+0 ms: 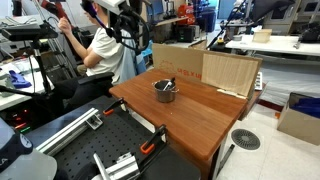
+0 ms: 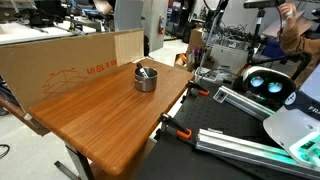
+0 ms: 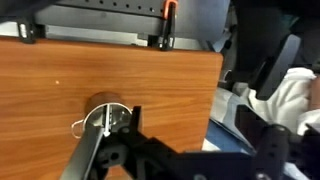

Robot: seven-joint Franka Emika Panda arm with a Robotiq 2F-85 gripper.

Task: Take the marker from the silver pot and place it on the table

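Note:
The silver pot (image 1: pixel 165 92) stands near the middle of the reddish-brown table (image 1: pixel 190 115), and shows in both exterior views (image 2: pixel 146 79). The dark marker (image 1: pixel 168 84) leans inside it with its end above the rim (image 2: pixel 146 71). In the wrist view the pot (image 3: pixel 103 118) lies at the lower left, partly hidden by my gripper (image 3: pixel 205 145). The gripper's dark fingers are spread wide apart and empty, high above the table's edge (image 3: pixel 215 90). My arm (image 1: pixel 127 22) hangs above the table. I can make out the marker in the wrist view.
Cardboard panels (image 1: pixel 230 72) stand along one table edge (image 2: pixel 70 58). A person in a white shirt (image 1: pixel 102 50) sits close beside the arm. A black railed platform with orange clamps (image 1: pixel 110 150) adjoins the table. A round grey vent grille sits in the floor.

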